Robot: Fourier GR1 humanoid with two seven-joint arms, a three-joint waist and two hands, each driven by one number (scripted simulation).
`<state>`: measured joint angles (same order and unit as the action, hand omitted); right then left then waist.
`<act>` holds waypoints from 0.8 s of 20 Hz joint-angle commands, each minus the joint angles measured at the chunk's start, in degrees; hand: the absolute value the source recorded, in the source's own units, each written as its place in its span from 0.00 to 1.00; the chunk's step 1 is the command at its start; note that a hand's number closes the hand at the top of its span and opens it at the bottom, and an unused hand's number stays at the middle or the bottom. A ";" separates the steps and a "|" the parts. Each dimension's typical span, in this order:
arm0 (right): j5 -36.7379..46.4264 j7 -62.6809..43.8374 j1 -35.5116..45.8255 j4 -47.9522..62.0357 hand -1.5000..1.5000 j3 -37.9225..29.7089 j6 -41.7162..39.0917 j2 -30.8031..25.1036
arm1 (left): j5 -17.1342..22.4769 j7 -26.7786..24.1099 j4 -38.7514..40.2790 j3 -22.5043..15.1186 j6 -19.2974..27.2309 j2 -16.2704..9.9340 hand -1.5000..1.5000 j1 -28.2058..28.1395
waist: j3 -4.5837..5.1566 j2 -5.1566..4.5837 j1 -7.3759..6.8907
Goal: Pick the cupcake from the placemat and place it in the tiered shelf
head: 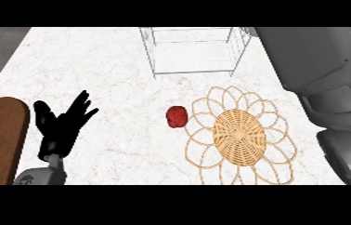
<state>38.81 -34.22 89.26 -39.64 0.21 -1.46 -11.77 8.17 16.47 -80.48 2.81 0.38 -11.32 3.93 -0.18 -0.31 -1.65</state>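
nothing is held yet, so the task looks to be at its very start: the pick has not begun. the cupcake [178,116], a small red lump, sits on the white marble bench [103,70] right at the left rim of the woven placemat [239,136], touching or just overlapping its outer loops rather than lying on the dense wicker centre. the tiered shelf [194,49], a clear wire-edged frame, stands farther back on the bench, well apart from the cupcake and a little to its right. the left robot hand [63,122] shows at the lower left with its fingers spread wide and pointing up, holding nothing, resting near a brown wooden edge [12,135]. the cupcake lies to that hand's right and about level with it, with bare bench between them. the grey shapes that fill the right edge are the robot's right arm. the next move would seem to call for a hand to come over the cupcake, lower around it and close its fingers, minding the placemat's loops beside it, before lifting toward the shelf.
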 commanded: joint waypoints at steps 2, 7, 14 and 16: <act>1.07 4.84 2.92 7.88 1.00 -1.74 2.44 -1.34 | -0.50 1.54 2.11 -0.83 -0.58 0.36 0.50 -1.07 | 0.27 -0.38 -0.37; 1.45 8.96 3.04 11.20 1.00 -2.55 7.83 1.71 | -2.07 -0.42 4.72 -0.94 1.02 1.76 0.50 0.91 | 0.27 -0.39 -0.24; 1.12 12.72 5.63 15.41 1.00 -3.97 5.04 -0.43 | -1.58 -1.47 3.06 -0.42 0.22 1.73 0.50 -1.54 | 0.26 -0.25 -0.25; 3.55 14.64 3.40 16.48 1.00 -1.72 4.91 -1.15 | -1.43 1.02 -0.36 -0.79 -0.51 0.43 0.50 -3.46 | 0.24 -0.18 -0.34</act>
<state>40.62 -21.63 92.82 -25.38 -2.78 4.55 -12.02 7.72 16.27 -80.71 2.99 0.15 -10.70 3.78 -0.18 -0.36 -1.92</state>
